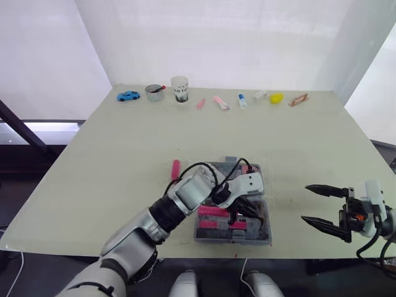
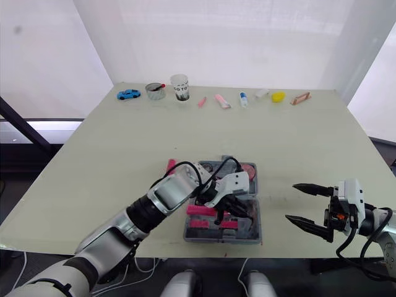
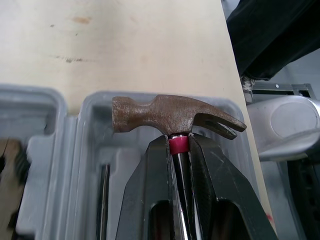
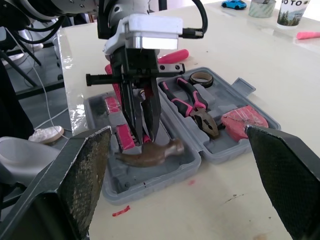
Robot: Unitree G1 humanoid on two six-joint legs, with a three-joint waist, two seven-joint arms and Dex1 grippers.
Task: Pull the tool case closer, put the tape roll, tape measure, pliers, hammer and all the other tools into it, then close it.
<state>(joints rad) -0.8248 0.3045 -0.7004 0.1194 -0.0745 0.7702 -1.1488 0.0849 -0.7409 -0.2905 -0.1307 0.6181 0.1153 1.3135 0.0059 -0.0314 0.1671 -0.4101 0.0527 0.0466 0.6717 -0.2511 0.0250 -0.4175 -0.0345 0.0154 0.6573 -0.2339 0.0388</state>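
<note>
Table (image 1: 124, 154): one case (image 4: 145, 183), one hammer (image 3: 170, 112), apparently one pliers (image 4: 192, 100)

The hammer (image 3: 175, 115) in my left gripper (image 3: 178, 144) had a head of rough, rust-brown metal, dull all over, with a glossy red plastic collar and a bright polished steel shank below. My fingers (image 3: 150, 195) were smooth black plastic with a faint sheen. The tool case (image 3: 65, 150) was grey moulded plastic, satin and slightly scuffed. The table (image 3: 125, 40) looked matt and pale cream, marked by a few small stains. The pads (image 4: 82, 175) of my right gripper (image 1: 305, 203) were dark and coarse-grained. The pliers (image 4: 192, 102) had pink-and-black grips and dull metal jaws.
</note>
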